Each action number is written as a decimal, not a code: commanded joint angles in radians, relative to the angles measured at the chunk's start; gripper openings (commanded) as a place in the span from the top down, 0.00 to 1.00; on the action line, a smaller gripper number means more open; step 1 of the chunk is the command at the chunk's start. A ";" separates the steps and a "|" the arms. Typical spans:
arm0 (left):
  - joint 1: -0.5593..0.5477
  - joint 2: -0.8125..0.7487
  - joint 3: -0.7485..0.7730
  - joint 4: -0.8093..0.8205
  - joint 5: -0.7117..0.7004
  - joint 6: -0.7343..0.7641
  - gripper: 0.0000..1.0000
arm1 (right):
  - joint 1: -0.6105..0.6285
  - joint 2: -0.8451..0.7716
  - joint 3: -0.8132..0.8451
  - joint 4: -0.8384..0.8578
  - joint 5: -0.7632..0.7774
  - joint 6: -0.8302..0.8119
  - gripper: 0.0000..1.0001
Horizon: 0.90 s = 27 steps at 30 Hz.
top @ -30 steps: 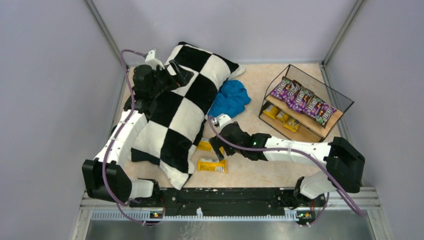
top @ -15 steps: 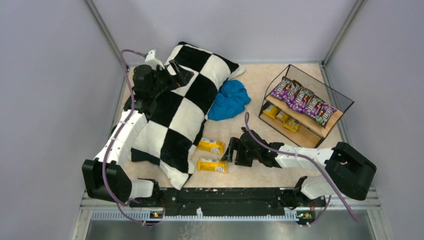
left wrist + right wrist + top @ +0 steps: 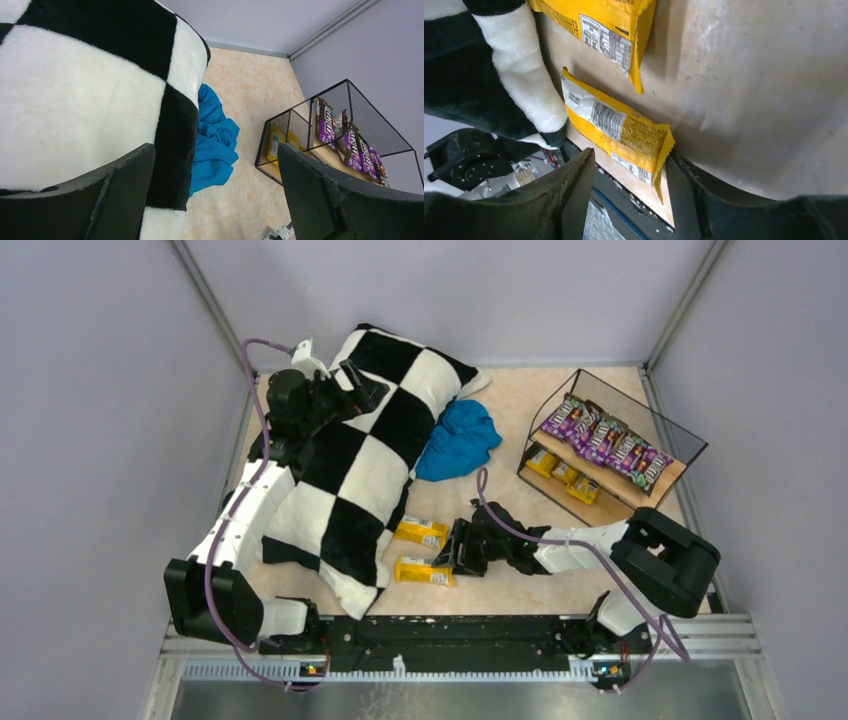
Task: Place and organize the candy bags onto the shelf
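Observation:
Two yellow candy bags lie on the table by the pillow's near corner, one farther (image 3: 421,532) and one nearer (image 3: 425,571). My right gripper (image 3: 457,554) is low at their right ends. In the right wrist view its jaws (image 3: 631,161) stand apart around the right end of the nearer bag (image 3: 619,127), whose corner touches one finger (image 3: 684,175); the farther bag (image 3: 599,30) lies beyond. The shelf (image 3: 668,481) at the right holds several purple bags (image 3: 605,440) on top and yellow bags (image 3: 563,473) below. My left gripper (image 3: 360,380) hangs open over the pillow, holding nothing.
A black-and-white checkered pillow (image 3: 365,465) covers the left half of the table. A blue cloth (image 3: 458,440) lies between it and the shelf. The table's near edge and black rail (image 3: 450,625) run just in front of the nearer bag. Grey walls enclose the table.
My right arm has drawn back toward the near edge, and its gripper has dropped from over the farther yellow bag to the nearer bag's right end, jaws narrowing. The left arm has not moved.

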 commanded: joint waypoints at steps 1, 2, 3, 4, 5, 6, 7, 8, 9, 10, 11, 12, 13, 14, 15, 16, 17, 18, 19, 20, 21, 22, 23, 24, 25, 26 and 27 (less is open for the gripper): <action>-0.002 0.012 0.023 0.045 0.000 0.003 0.02 | 0.002 0.085 0.014 0.060 -0.009 -0.004 0.49; -0.002 0.011 0.022 0.045 0.000 0.003 0.02 | 0.002 0.102 0.017 0.074 -0.016 -0.004 0.51; -0.002 0.012 0.022 0.045 -0.002 0.004 0.02 | 0.002 0.115 0.021 0.079 -0.020 -0.005 0.54; -0.002 0.014 0.023 0.045 -0.006 0.006 0.02 | 0.002 0.127 0.025 0.082 -0.024 -0.007 0.55; -0.002 0.015 0.023 0.043 -0.006 0.006 0.02 | 0.002 0.134 0.028 0.086 -0.027 -0.016 0.56; -0.001 0.017 0.024 0.042 -0.005 0.006 0.02 | 0.002 0.139 0.030 0.088 -0.028 -0.023 0.57; -0.001 0.018 0.024 0.043 -0.001 0.005 0.02 | 0.002 0.140 0.030 0.088 -0.027 -0.030 0.58; 0.001 0.019 0.025 0.044 0.001 0.003 0.02 | 0.002 0.141 0.031 0.086 -0.025 -0.039 0.61; 0.001 0.018 0.025 0.045 0.003 0.003 0.02 | 0.002 0.139 0.034 0.077 -0.020 -0.055 0.65; 0.001 0.018 0.025 0.044 0.003 0.003 0.02 | 0.002 0.137 0.038 0.062 -0.011 -0.066 0.70; 0.001 0.018 0.024 0.044 0.003 0.003 0.02 | 0.002 0.133 0.041 0.052 -0.005 -0.075 0.74; 0.001 0.018 0.025 0.044 0.002 0.003 0.02 | 0.002 0.125 0.042 0.044 0.002 -0.082 0.77; 0.001 0.018 0.025 0.044 0.003 0.003 0.02 | 0.002 0.119 0.042 0.040 0.010 -0.089 0.80; 0.001 0.017 0.024 0.044 0.003 0.003 0.02 | 0.003 0.112 0.042 0.037 0.016 -0.098 0.82; 0.001 0.017 0.025 0.045 0.003 0.003 0.02 | 0.002 0.104 0.044 0.032 0.021 -0.109 0.85; 0.001 0.017 0.025 0.045 0.004 0.002 0.02 | 0.002 0.094 0.045 0.026 0.026 -0.121 0.87; 0.001 0.018 0.024 0.044 0.004 0.002 0.02 | 0.002 0.085 0.050 0.015 0.032 -0.133 0.89; 0.001 0.018 0.023 0.044 0.004 0.001 0.02 | 0.002 0.074 0.055 -0.003 0.040 -0.147 0.91; 0.001 0.017 0.023 0.045 0.004 0.001 0.02 | 0.003 0.061 0.063 -0.023 0.047 -0.162 0.92; 0.001 0.017 0.023 0.045 0.004 0.001 0.02 | 0.003 0.047 0.070 -0.050 0.055 -0.178 0.93; 0.001 0.016 0.023 0.045 0.005 0.001 0.02 | 0.002 0.030 0.081 -0.080 0.063 -0.197 0.94; 0.001 0.015 0.024 0.044 0.006 0.000 0.02 | 0.002 0.009 0.093 -0.112 0.074 -0.223 0.97; 0.001 0.015 0.023 0.046 0.007 -0.001 0.02 | 0.003 -0.010 0.108 -0.156 0.095 -0.252 1.00; 0.001 0.013 0.023 0.046 0.008 -0.001 0.02 | 0.003 -0.033 0.129 -0.210 0.122 -0.284 1.00; 0.001 0.012 0.023 0.047 0.009 -0.002 0.02 | 0.002 -0.054 0.153 -0.283 0.159 -0.320 1.00; 0.001 0.011 0.023 0.047 0.009 -0.003 0.02 | 0.002 -0.075 0.182 -0.346 0.191 -0.359 1.00; 0.002 0.009 0.023 0.046 0.009 -0.003 0.02 | 0.002 -0.098 0.214 -0.409 0.235 -0.405 1.00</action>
